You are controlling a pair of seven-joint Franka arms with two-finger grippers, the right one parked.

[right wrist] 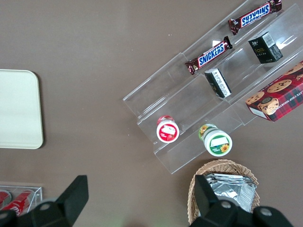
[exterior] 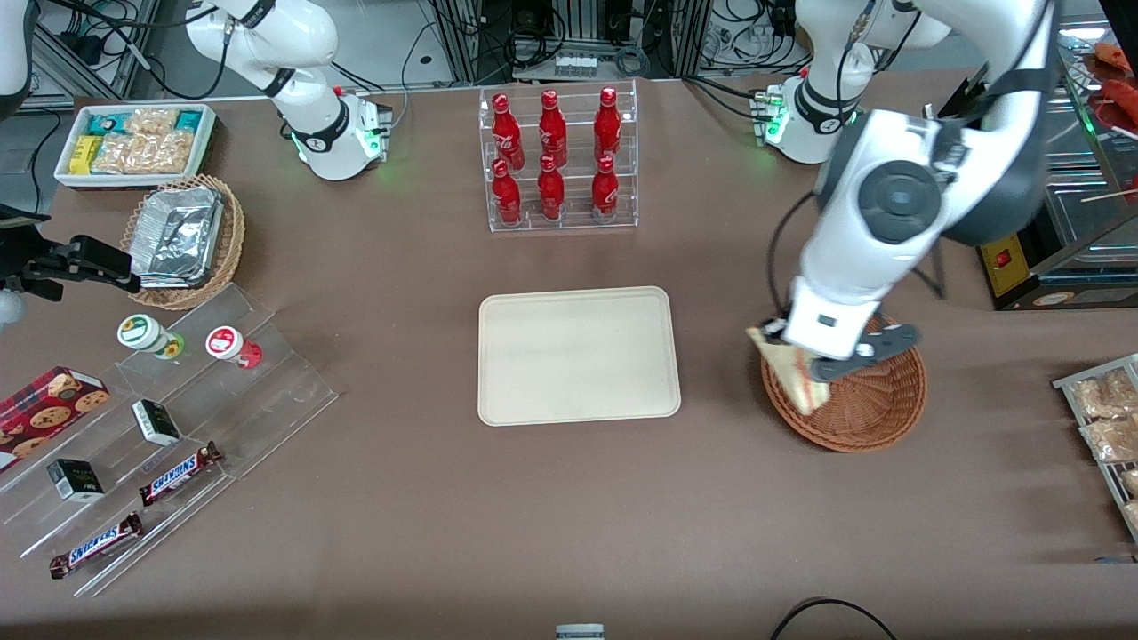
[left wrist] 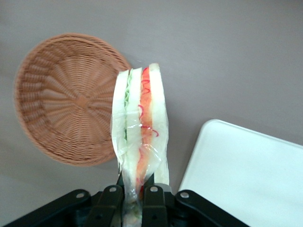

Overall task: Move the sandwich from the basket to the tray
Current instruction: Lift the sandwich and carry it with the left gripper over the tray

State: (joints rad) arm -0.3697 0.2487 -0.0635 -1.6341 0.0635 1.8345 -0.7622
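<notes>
My left gripper [exterior: 805, 360] is shut on the sandwich [exterior: 791, 372], a plastic-wrapped wedge with cream bread and orange-red and green filling. It holds the sandwich in the air over the rim of the reddish-brown wicker basket [exterior: 867, 404], on the side facing the tray. In the left wrist view the black fingers [left wrist: 154, 198] pinch the sandwich [left wrist: 141, 127] at its lower end, and the basket [left wrist: 66, 99] below holds nothing. The cream-beige tray [exterior: 578, 354] lies flat at the table's middle with nothing on it. One corner of the tray also shows in the left wrist view [left wrist: 246, 175].
A clear rack of red bottles [exterior: 556, 160] stands farther from the front camera than the tray. A clear stepped display [exterior: 160, 427] with snack bars and jars, a tan basket of foil containers [exterior: 182, 240] and a white bin of packets [exterior: 133, 142] lie toward the parked arm's end.
</notes>
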